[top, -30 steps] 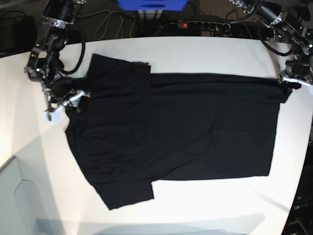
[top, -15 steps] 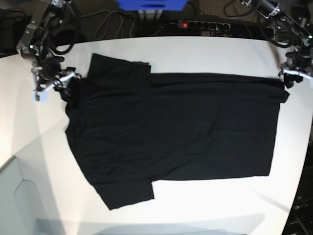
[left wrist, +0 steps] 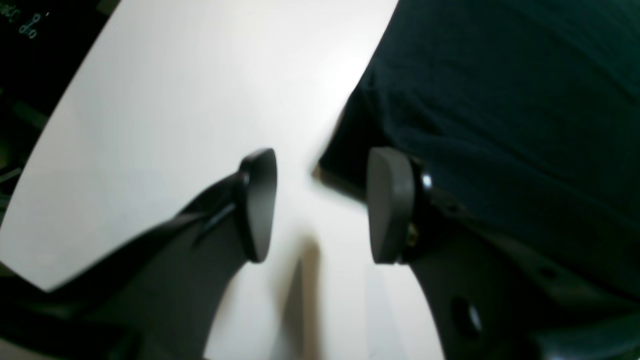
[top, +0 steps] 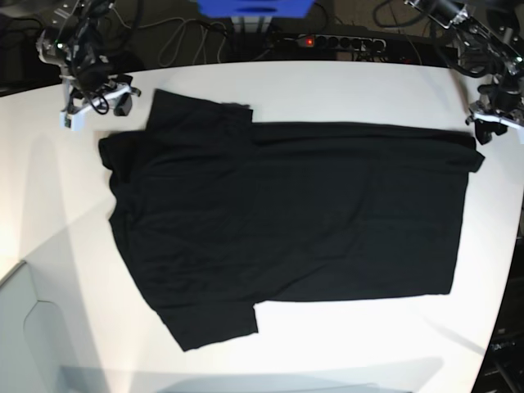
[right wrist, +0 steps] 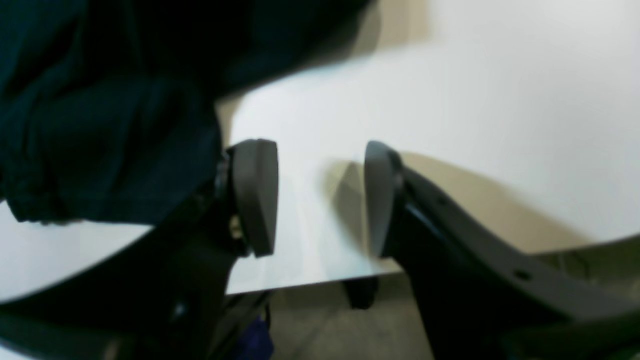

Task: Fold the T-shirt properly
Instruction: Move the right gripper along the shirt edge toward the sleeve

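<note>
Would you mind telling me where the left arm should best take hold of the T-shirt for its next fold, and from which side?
Probably the hem corner of the T-shirt nearest the left gripper. It lies flat well in from the table edge, so coming from the bare table side, low, with one of the open jaws sliding under the cloth, looks most workable. That corner is a free end, and the shirt lies spread flat beyond it.

A robotics lab, by the look of it: a bare white surface [top: 327, 90] flanked by two mounted robot arms, with a power strip [top: 340, 41], tangled black cables [top: 184, 41] and a blue box [top: 254, 6] behind.
</note>
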Tool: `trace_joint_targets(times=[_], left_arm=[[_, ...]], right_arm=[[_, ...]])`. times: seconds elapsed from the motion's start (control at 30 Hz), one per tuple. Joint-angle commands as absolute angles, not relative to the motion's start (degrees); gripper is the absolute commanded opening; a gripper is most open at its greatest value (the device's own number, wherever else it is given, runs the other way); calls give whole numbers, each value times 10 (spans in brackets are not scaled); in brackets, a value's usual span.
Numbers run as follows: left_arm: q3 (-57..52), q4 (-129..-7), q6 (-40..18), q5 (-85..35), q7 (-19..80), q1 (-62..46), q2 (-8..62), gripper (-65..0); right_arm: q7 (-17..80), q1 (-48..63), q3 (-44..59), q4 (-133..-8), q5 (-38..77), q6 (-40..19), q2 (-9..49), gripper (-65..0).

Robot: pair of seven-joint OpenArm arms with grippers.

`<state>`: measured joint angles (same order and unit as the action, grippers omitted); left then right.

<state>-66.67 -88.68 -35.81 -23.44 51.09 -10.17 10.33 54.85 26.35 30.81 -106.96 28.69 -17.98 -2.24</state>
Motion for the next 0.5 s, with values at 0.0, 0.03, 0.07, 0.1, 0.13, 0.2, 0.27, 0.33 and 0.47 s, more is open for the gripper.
trace_joint_targets(times=[0.0,0.03,0.07,0.1,0.13,0.2,0.27,0.33,0.47], left_arm=[[-669,-899,-360,-242,499,-102,115,-366],[-670,-898,-360,-242,499,-102,115,-366],[-670,-898,-360,-242,499,-102,114,-366],[-670,-898,-360,-242,499,-104,113,-366],[-670,-898,-360,-242,499,-110,109,-366],[-670,-898,-360,-242,499,-114,108,-366],[-670,-898,-360,-242,499,-116,107,-366],[-670,-898,-360,-242,499,-116,107,-366],[-670,-898,-361,-242,499,-117,107,-366]], right_arm=[[541,269,309,-1078,293,-183,-22,-364],[541,271,309,-1077,293,-196,-24,-364],[542,272,309,-1076,293,-216,-25,-364],[547,273,309,-1070,293,-237,-26,-365],[560,268,311,-1059,293,-254,-29,-365],[581,258,313,-1033,293,-265,-32,-365],[588,248,313,-1010,293,-267,-32,-365],[589,247,310,-992,293,-267,-32,-365],[590,243,299,-983,293,-269,-42,-365]])
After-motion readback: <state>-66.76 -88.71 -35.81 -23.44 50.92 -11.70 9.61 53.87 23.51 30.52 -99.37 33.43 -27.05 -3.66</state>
